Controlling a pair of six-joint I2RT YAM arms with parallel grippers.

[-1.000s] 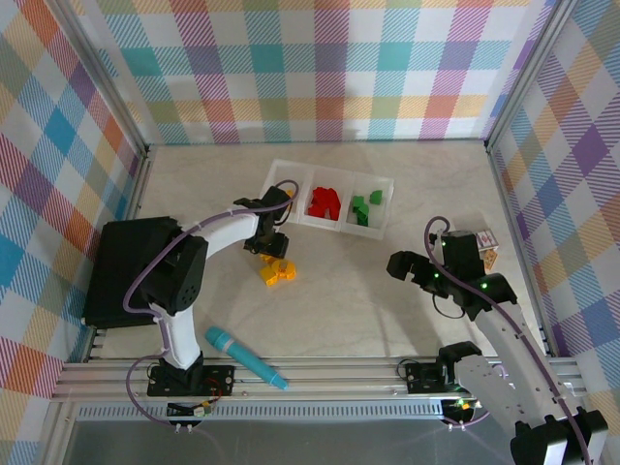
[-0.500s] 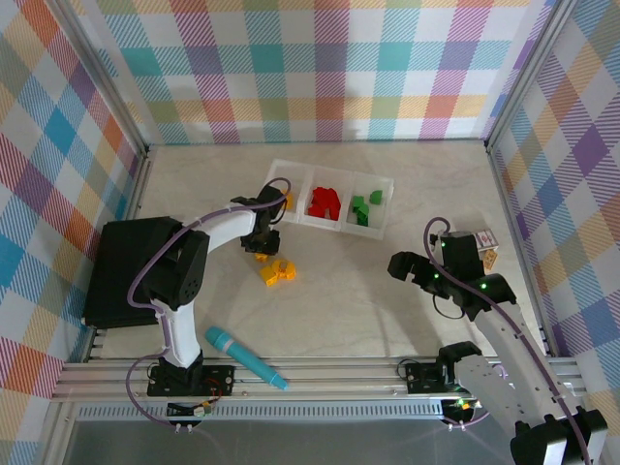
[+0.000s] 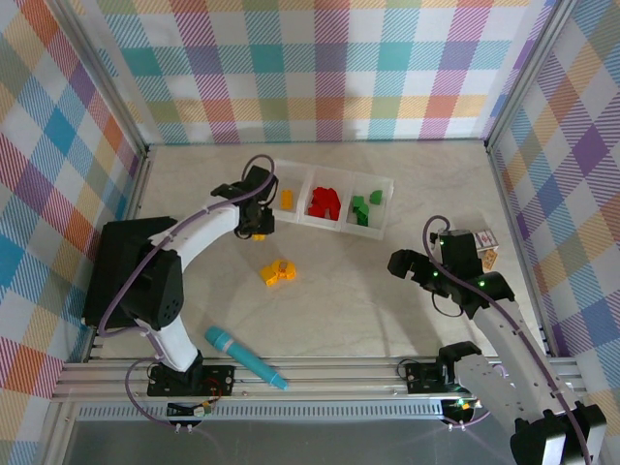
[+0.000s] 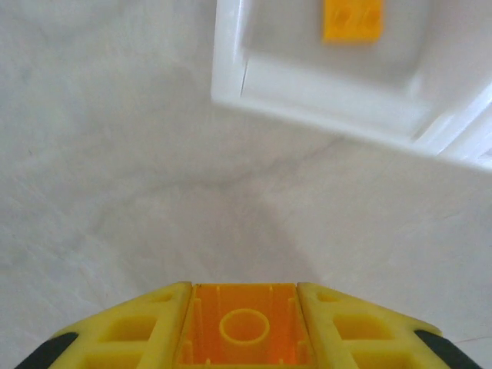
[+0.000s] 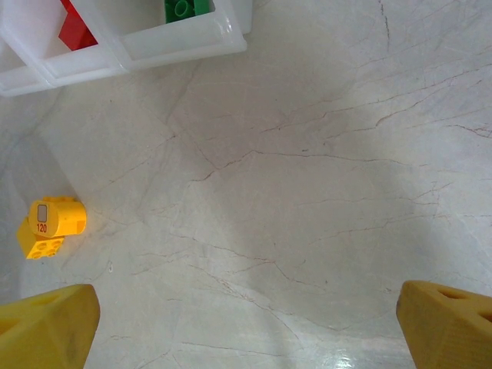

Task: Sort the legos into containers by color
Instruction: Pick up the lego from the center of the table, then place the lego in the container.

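The left gripper [image 3: 259, 223] is clamped narrowly on a yellow lego [image 4: 244, 337], just beside the white tray [image 4: 228, 73]. The tray's left compartment holds another yellow brick [image 4: 352, 18]; red legos [image 3: 324, 201] and green legos [image 3: 365, 206] sit in the other two. Loose yellow legos [image 3: 278, 272], perhaps three, lie on the table nearby. The right gripper [image 3: 407, 265] stands wide and empty.

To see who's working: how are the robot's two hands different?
The left hand is shut on a yellow brick; the right hand is open and holds nothing. The left hand is close by the white tray; the right hand is away from it. Both have yellow fingers.
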